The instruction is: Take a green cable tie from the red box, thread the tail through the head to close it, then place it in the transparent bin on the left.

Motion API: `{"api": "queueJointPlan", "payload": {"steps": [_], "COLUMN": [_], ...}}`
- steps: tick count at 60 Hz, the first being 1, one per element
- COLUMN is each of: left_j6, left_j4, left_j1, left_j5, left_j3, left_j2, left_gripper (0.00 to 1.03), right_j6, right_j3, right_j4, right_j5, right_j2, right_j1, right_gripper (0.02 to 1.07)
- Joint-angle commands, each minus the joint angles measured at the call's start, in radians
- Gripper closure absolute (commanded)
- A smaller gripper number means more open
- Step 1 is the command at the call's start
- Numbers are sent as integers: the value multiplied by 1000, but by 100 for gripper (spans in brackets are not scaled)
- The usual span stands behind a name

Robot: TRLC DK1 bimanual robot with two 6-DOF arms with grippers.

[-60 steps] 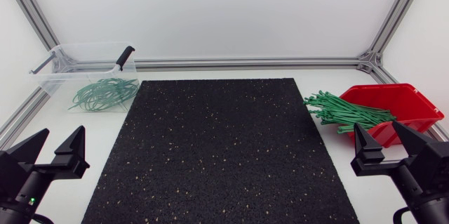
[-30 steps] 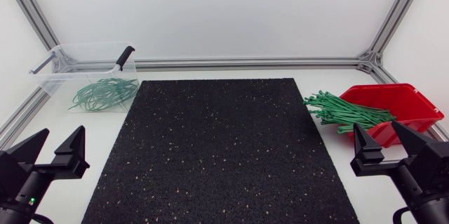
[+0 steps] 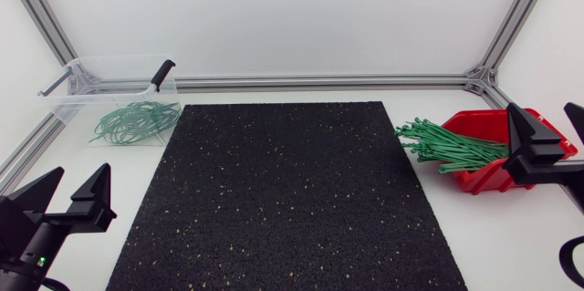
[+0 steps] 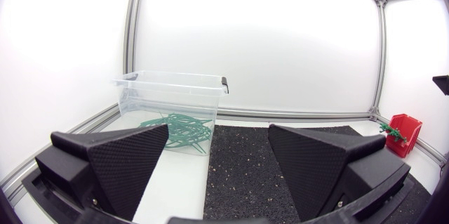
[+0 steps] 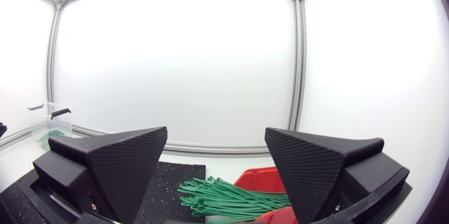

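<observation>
Start at your left: the left gripper [image 3: 82, 170] sits at about 8 o'clock from the middle of the black mat [image 3: 287, 195], off the mat's left edge over the white table [image 3: 164, 236]. Its two wedge fingers are spread wide with nothing between them. At 10 o'clock, near the far left corner, you have the transparent bin [image 3: 68, 99]. A tangle of closed green loops [image 3: 137, 119] lies in it, and a black clip [image 3: 162, 74] sits on its far right rim. From the left wrist camera the bin stands ahead of the spread fingers, a little toward the left finger. The mat fills the middle of the table. At about 2 o'clock the bundle of green cable ties [image 3: 452, 145] lies half in the red box [image 3: 476, 120]. Their ends fan out of its open side onto the table, and the tips come just beside the mat's right edge. The right gripper [image 3: 541, 109] is at 3 o'clock, over the box's right end. Its fingers are also wide apart and hold nothing. Its own camera shows the ties and the box ahead of and below the gap between the fingers.
</observation>
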Motion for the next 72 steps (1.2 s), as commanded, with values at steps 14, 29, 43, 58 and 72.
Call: {"api": "queueJointPlan", "payload": {"steps": [14, 29, 43, 58, 72], "left_j6": [-13, -13, -13, -13, -12], "left_j4": [-16, -16, -16, -16, -16], "left_j1": [-2, 2, 4, 2, 2], "left_j5": [-1, -1, -1, -1, -1], "left_j3": [-40, -40, -40, -40, -40], "left_j2": [-8, -8, -8, -8, -8], "left_gripper": [4, 4, 4, 4, 4], "right_j6": [21, -71, -320, -674, -786], "right_j3": [311, 599, 782, 838, 821], "right_j4": [-116, -377, -626, -850, -874], "right_j5": [14, -28, -95, -77, -74], "right_j2": [297, 570, 793, 1024, 1084], "right_j1": [-37, -118, -144, -158, -161], "right_gripper": [6, 7, 7, 10, 13]}}
